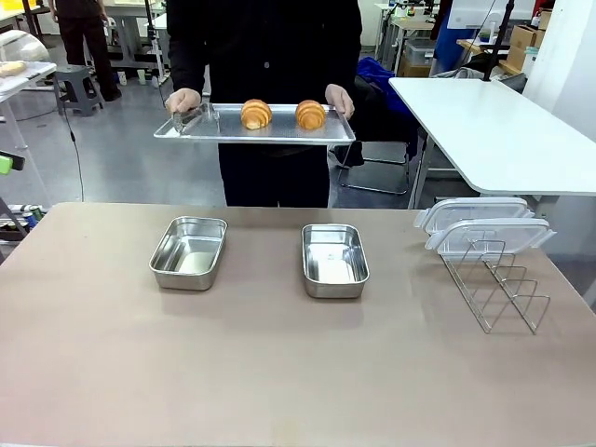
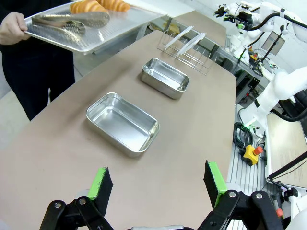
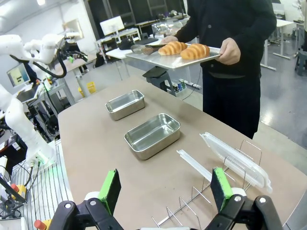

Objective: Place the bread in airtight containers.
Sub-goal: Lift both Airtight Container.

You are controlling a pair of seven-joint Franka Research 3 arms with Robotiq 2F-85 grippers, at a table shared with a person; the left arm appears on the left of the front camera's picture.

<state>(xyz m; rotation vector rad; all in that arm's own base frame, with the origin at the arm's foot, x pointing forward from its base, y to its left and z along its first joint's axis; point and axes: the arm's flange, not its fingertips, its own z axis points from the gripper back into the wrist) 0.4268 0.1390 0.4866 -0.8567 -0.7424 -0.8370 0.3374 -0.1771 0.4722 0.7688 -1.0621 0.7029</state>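
Two stainless-steel pans, front view: left pan [image 1: 189,251] and right pan [image 1: 334,260], rectangular with rounded corners, set apart side by side on the brown table [image 1: 279,372]. Both are empty, with bare shiny floors. Two clear white-rimmed lids [image 1: 477,213] lean on a wire rack [image 1: 494,284] at the table's right end, well apart from the pans. Bread: left croissant [image 1: 256,114] and right croissant [image 1: 310,115], golden-brown, ridged and oval, lie side by side on a flat steel tray [image 1: 279,136]. The person beyond the far edge holds the tray in both hands [image 1: 183,99], above the table's level. Metal tongs [image 1: 189,118] lie at the tray's left end.

Left wrist view: left gripper [image 2: 158,184], jaws spread wide with nothing between the green pads [image 2: 100,184], hangs over bare table. The left pan [image 2: 122,123] is nearest and the right pan [image 2: 165,78] farther along, both empty. Rack and lids [image 2: 184,43] stand beyond. The tray [image 2: 57,36] sits at top left, carrying the tongs [image 2: 72,21] and both croissants [image 2: 88,6].

Right wrist view: right gripper [image 3: 165,191], jaws likewise spread wide and holding nothing, hangs well above the table's level. The right pan [image 3: 152,135] is nearer and the left pan [image 3: 125,104] farther, both empty. The croissants [image 3: 194,51] rest on the raised tray [image 3: 158,59], their crusts glossy with darker ridges.
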